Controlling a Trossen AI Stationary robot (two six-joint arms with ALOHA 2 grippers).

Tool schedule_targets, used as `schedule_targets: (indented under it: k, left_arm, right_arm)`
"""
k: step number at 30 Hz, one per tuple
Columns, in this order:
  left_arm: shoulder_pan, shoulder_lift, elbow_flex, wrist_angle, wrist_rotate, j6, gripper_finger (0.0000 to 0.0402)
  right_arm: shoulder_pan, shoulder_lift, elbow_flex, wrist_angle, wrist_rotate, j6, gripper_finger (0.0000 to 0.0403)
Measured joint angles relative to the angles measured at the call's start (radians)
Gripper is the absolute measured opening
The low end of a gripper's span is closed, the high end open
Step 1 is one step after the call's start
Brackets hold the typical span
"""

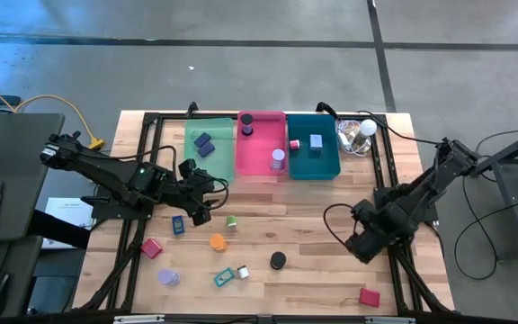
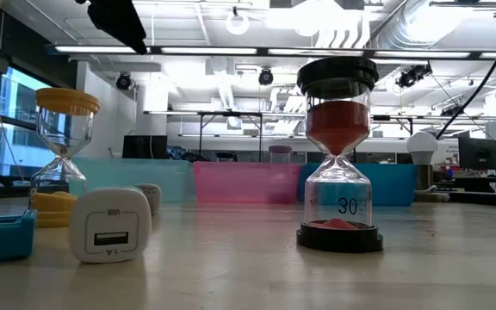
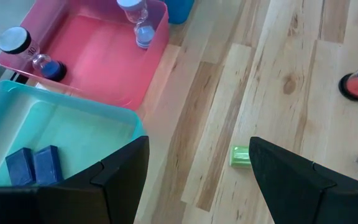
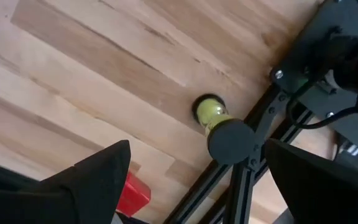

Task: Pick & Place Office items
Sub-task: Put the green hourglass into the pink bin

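Note:
Small office items lie scattered on the wooden table: a blue piece (image 1: 178,225), a small green piece (image 1: 231,220), an orange one (image 1: 217,241), a pink block (image 1: 151,247), a purple cylinder (image 1: 167,277), a teal clip (image 1: 223,277), a black cylinder (image 1: 279,260) and a red block (image 1: 369,296). My left gripper (image 1: 203,205) hangs open above the table, just near of the green tray (image 1: 209,155). The green piece (image 3: 240,155) shows on the table between its fingers (image 3: 197,149). My right gripper (image 1: 364,241) is open and points down over the table's right side, above a black-capped sand timer (image 4: 219,124) and the red block (image 4: 132,193).
Green, pink (image 1: 261,153) and teal (image 1: 313,166) trays stand side by side at the far edge with items inside. A clear plastic lump with a white ball (image 1: 358,135) lies at the far right. Black frame rails (image 1: 380,171) run along the table's sides.

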Motion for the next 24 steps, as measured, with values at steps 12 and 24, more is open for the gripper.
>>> schedule_targets:
  k: [12,24]
  left_arm:
    - [0.0,0.0,0.0,0.03,0.0,0.023,0.0269]
    - [0.019,0.0,0.0,0.03,0.001,0.034,0.0269]
  right_arm:
    - [0.084,-0.21,-0.181,0.035,0.115,0.204,0.0362]
    - [0.102,-0.182,-0.278,0.083,-0.024,0.203,0.0362]
